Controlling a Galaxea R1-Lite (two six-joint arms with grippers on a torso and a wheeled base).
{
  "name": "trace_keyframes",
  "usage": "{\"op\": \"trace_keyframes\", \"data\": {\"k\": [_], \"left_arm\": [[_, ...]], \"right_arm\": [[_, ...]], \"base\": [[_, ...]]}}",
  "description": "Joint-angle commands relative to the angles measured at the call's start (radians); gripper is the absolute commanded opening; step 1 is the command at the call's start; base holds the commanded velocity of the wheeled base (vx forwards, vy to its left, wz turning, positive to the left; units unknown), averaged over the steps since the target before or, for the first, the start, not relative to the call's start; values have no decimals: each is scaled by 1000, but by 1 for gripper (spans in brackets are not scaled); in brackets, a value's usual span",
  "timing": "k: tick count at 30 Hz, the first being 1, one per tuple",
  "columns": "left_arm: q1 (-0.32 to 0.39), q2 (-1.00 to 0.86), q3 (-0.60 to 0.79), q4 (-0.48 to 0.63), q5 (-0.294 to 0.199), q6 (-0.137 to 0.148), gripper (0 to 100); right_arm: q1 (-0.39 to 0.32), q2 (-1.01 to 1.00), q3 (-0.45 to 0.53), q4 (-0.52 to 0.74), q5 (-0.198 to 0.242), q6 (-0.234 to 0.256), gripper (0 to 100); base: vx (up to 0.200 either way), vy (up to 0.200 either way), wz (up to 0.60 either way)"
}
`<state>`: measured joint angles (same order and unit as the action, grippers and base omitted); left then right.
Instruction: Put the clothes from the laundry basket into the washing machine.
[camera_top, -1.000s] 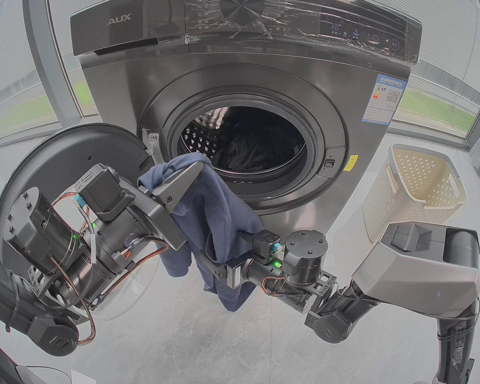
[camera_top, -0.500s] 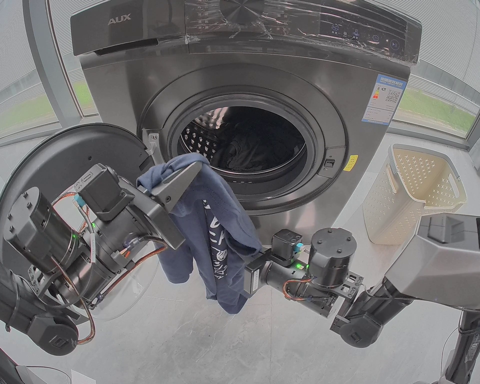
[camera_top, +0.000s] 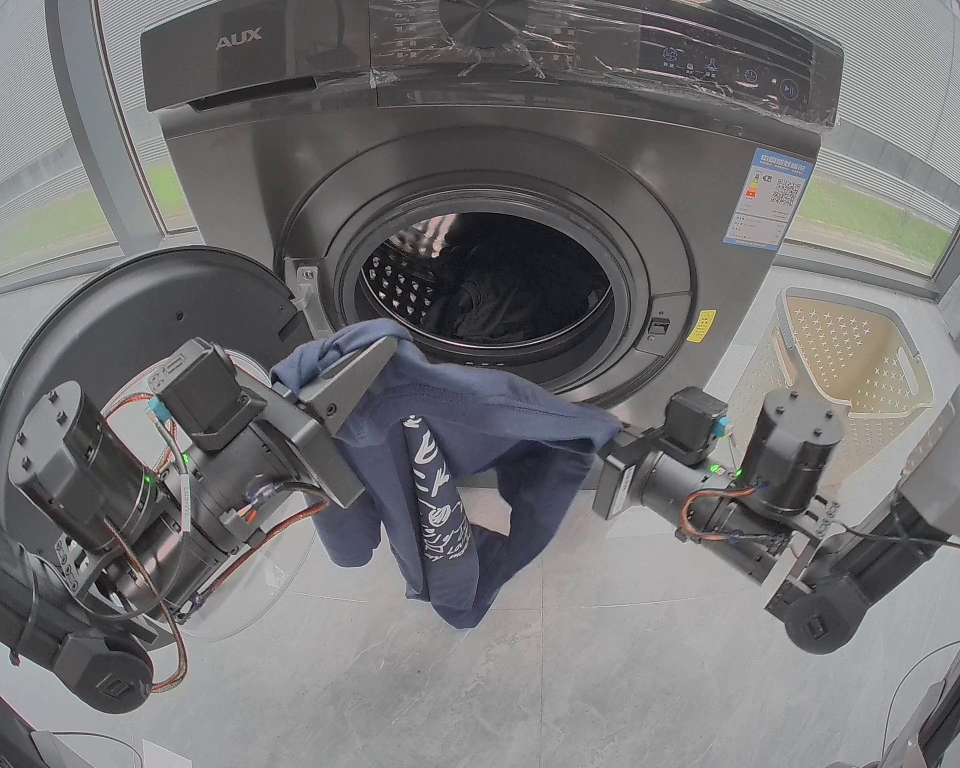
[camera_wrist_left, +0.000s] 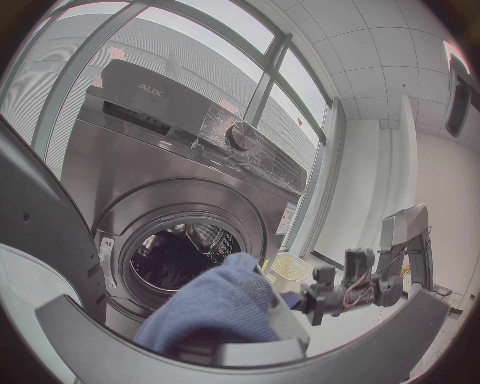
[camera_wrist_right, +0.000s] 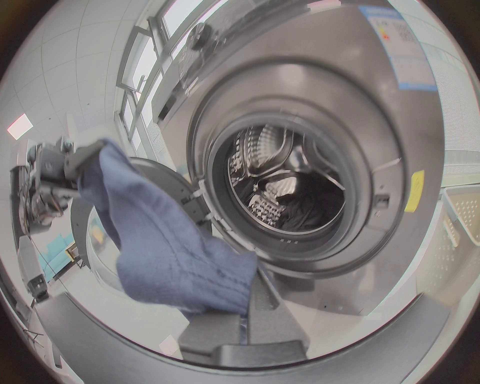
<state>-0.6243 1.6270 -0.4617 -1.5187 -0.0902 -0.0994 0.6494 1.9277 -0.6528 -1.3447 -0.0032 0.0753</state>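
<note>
- The left gripper (camera_top: 370, 360) clamps one end of a blue garment (camera_top: 480, 425), and the right gripper (camera_top: 608, 445) clamps the other.
- The garment hangs stretched between them, just in front of the open washing machine (camera_top: 240, 170).
- Dark clothes (camera_top: 500, 290) lie inside the drum.
- The laundry basket (camera_top: 850, 370) sits beside the machine, on the robot's right.

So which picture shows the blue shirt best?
The head view. There the blue shirt hangs stretched between the left gripper and the right gripper, with its dangling bottom and white print in sight. The left wrist view gives a bunched corner; the right wrist view gives one stretched side.
</note>
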Motion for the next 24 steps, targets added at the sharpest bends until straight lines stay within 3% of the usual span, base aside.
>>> {"op": "trace_keyframes", "data": {"k": [1, 5, 8, 12, 24], "left_arm": [[5, -16, 21, 8, 1, 3, 0], [6, -41, 41, 29, 1, 4, 0], [24, -68, 40, 61, 0, 9, 0], [47, -84, 40, 74, -5, 10, 0], [49, -81, 35, 60, -2, 9, 0]], "right_arm": [[-28, -142, 39, 1, -1, 4, 0], [-36, -222, 84, 6, -6, 4, 0], [-94, -282, 101, -1, -1, 8, 0], [-114, -311, 70, 12, 3, -3, 0], [-77, -342, 1, -1, 0, 4, 0]], "base": [[0, 0, 0], [0, 0, 0], [0, 0, 0], [0, 0, 0], [0, 0, 0]]}}
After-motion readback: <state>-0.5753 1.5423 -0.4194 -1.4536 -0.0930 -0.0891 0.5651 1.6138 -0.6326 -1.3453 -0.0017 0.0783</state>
